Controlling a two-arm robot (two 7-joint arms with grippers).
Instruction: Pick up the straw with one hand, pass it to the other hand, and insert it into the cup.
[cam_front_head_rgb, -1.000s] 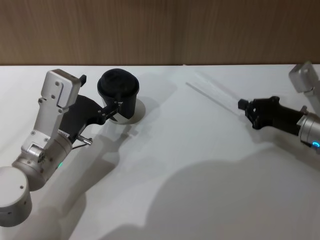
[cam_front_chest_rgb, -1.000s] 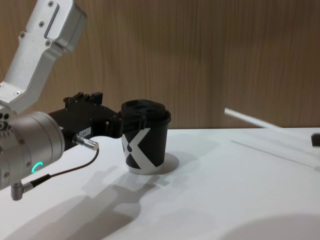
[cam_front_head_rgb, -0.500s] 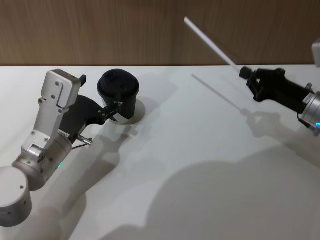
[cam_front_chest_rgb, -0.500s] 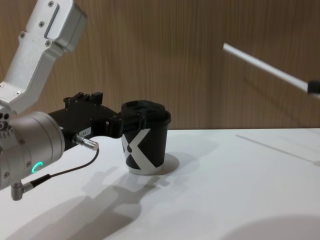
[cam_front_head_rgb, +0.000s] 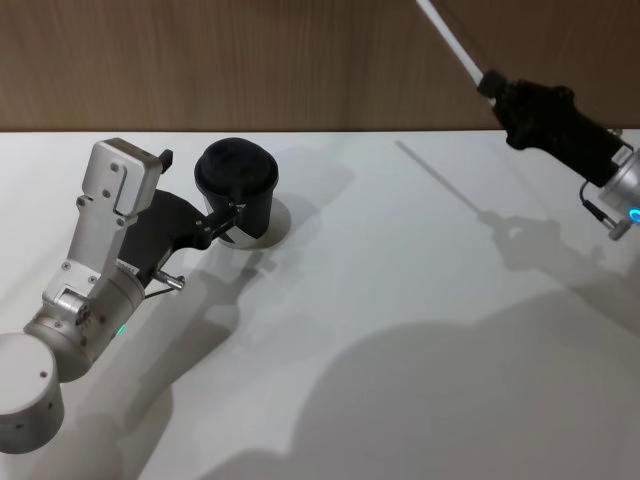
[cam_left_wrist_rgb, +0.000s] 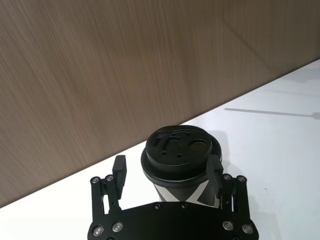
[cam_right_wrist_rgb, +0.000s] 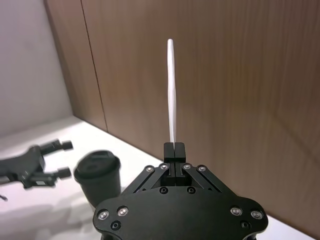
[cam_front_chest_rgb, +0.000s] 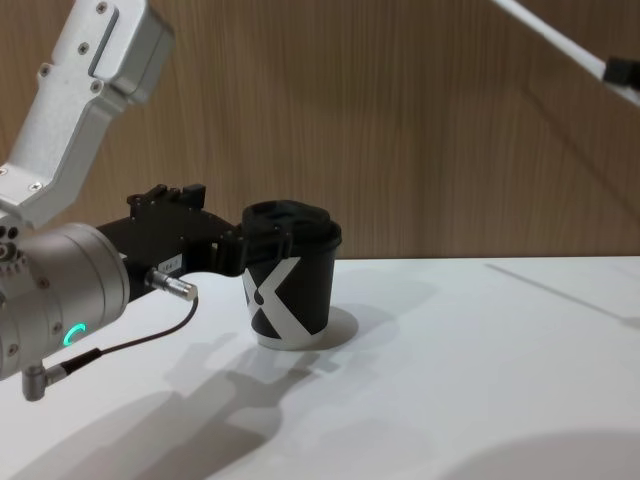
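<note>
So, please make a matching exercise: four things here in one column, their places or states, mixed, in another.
1. straw
2. cup
3. left gripper
4. right gripper

A. open beside the cup
B. stands on the table
C. shut on the straw, high above the table
D. white, tilted, up in the air

Pairs: 1-D, 2-B, 3-A, 4-C.
</note>
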